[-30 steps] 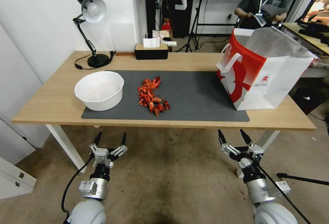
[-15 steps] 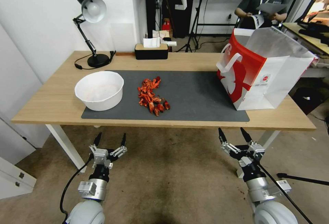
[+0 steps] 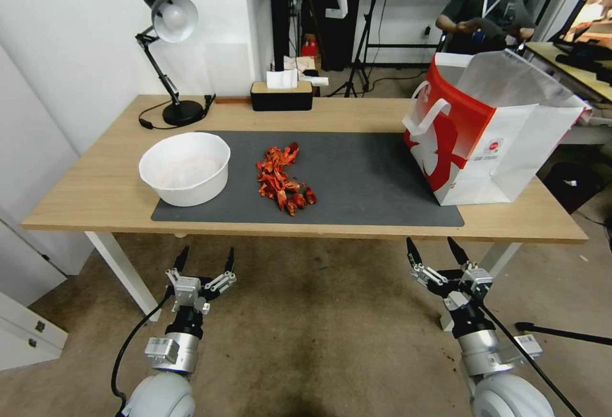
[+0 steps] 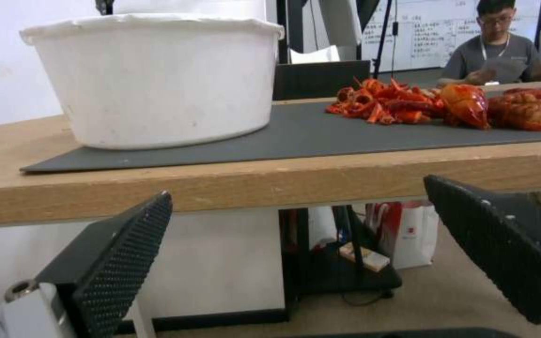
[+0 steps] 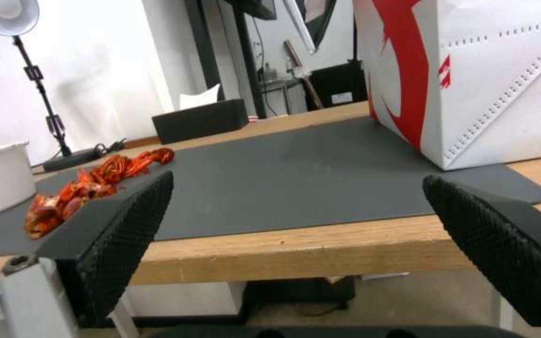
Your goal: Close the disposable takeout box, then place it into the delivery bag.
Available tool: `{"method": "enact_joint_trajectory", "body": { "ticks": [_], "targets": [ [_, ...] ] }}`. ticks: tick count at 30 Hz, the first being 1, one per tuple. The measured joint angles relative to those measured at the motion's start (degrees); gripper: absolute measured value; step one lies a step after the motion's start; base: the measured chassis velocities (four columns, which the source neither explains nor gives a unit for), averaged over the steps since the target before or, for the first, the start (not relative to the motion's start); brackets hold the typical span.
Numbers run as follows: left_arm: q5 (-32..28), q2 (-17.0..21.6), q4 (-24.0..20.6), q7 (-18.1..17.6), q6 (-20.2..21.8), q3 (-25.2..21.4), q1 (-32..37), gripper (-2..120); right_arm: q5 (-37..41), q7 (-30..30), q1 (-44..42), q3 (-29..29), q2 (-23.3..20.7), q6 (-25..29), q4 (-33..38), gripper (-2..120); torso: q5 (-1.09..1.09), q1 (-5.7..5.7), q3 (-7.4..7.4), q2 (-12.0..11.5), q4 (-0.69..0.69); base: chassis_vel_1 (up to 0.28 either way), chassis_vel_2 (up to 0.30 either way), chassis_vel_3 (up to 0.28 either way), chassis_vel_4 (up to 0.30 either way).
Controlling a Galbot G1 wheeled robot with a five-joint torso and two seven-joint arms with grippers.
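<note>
The disposable takeout box is on the table, at the left. The delivery bag (image 3: pixel 484 130), red and white with white loop handles, stands open at the right end of the wooden table (image 3: pixel 95 194); its side (image 5: pixel 471 70) fills the far part of the right wrist view. My left gripper (image 3: pixel 208 250) is open and empty, hanging below the table's front edge in front of the white takeout box. My right gripper (image 3: pixel 429 243) is also open and empty, below the front edge and nearer than the bag. Both wrist views look between spread fingers (image 4: pixel 120 263) (image 5: pixel 120 244) toward the table edge.
A dark grey mat (image 3: pixel 370 181) covers the table's middle. On it sit the round white takeout box at the left and a pile of red crayfish shells (image 3: pixel 280 181) in the centre. A desk lamp (image 3: pixel 169 53) and a black tissue box (image 3: pixel 281 95) stand at the back.
</note>
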Motion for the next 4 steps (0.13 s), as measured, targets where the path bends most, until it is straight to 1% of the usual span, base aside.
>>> {"method": "enact_joint_trajectory", "body": {
  "ticks": [4],
  "targets": [
    [0.01,0.0,0.0,-0.01,0.0,0.0,0.0,100,0.0,0.02,0.0,0.0,0.0,0.0,0.01,100,0.0,0.0,0.0,0.0,0.0,0.0,0.0,0.0,0.0]
  ]
}}
